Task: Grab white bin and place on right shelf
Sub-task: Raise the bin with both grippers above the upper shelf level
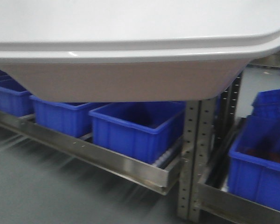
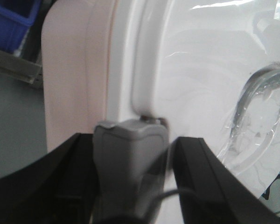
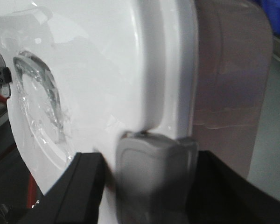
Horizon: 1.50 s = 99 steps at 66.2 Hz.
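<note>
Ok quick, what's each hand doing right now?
Left hand: closed on the rim of the bin.
Right hand: closed on the bin's other rim.

**White bin fills the top of the frame above the steel rack**

The white bin (image 1: 130,51) spans the upper frame, its glossy white rim above a pinkish wall, apart from everything beneath it. Below it, a row of blue bins (image 1: 130,128) stands on the steel shelf (image 1: 107,161), behind its riveted front rail. A perforated post (image 1: 193,158) rises just right of them. Past it sit further blue tubs (image 1: 263,172). Grey floor (image 1: 46,191) lies in front.
</note>
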{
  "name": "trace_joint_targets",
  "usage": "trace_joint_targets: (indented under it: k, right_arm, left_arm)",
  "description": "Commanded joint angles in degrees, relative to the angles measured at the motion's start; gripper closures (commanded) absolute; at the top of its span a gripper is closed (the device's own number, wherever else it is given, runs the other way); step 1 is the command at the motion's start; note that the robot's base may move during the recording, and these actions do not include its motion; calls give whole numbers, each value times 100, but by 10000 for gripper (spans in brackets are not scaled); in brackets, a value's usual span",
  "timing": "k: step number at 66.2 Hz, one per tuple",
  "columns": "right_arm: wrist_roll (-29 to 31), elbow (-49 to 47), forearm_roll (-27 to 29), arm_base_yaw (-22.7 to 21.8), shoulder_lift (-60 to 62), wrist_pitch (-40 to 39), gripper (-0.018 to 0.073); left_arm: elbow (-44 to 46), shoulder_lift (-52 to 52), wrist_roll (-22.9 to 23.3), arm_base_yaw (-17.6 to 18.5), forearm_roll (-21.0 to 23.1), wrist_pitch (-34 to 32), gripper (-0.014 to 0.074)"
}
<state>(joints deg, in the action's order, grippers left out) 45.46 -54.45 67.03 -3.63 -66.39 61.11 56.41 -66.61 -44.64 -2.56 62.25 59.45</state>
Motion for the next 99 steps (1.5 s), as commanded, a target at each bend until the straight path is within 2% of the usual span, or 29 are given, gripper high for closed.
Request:
trace_joint_targets:
  k: [1, 99]
  right_arm:
    - [82, -213, 1358, 165, 200, 1141, 241]
    - [82, -213, 1358, 165, 200, 1141, 241]
  left_arm:
    - [156, 126, -32, 169, 884, 330, 420]
    - [156, 126, -32, 169, 884, 330, 420]
